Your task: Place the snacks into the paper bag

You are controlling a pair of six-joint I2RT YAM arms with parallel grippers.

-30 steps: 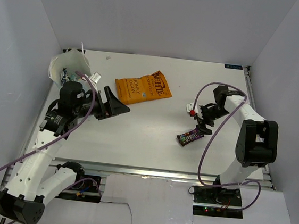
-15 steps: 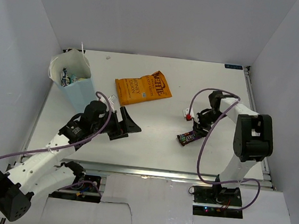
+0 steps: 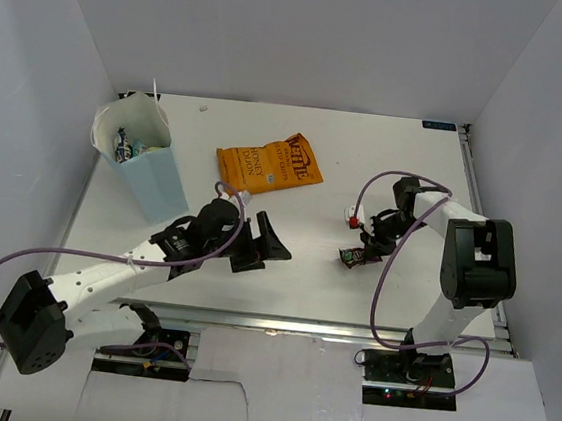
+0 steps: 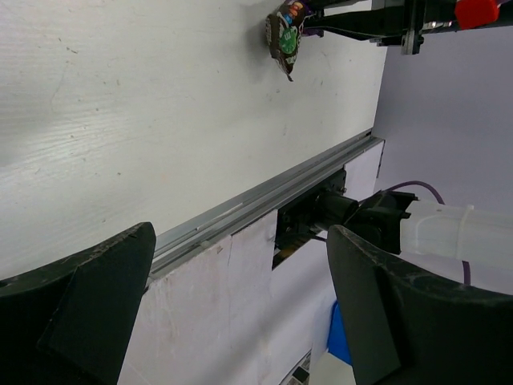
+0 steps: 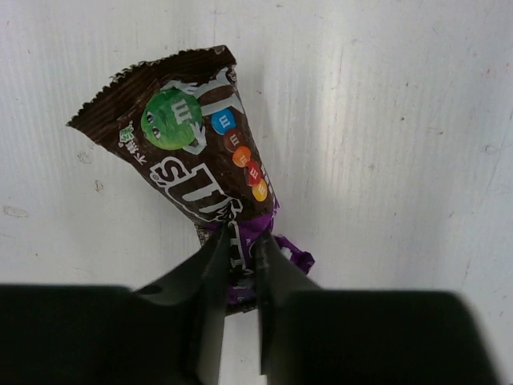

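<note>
A dark purple candy packet [image 3: 352,257] [image 5: 200,160] lies on the white table at the right. My right gripper [image 3: 365,247] [image 5: 239,239] is shut on its purple end, which is crumpled between the fingers. The left wrist view shows the packet [image 4: 284,36] far off. A large orange bag [image 3: 269,164] lies flat at the back middle. The light-blue paper bag [image 3: 154,175] stands upright at the back left, with small packets [image 3: 131,141] showing inside its mouth. My left gripper [image 3: 265,249] [image 4: 240,265] hangs open and empty over the table's front middle, pointing right.
The metal rail [image 4: 240,212] of the table's front edge runs under the left gripper. White walls close in the table on three sides. The right arm's purple cable [image 3: 379,281] loops down by the packet.
My right gripper has shut on the dark packet's end. The left arm has swung from beside the paper bag towards the front middle, staying open.
</note>
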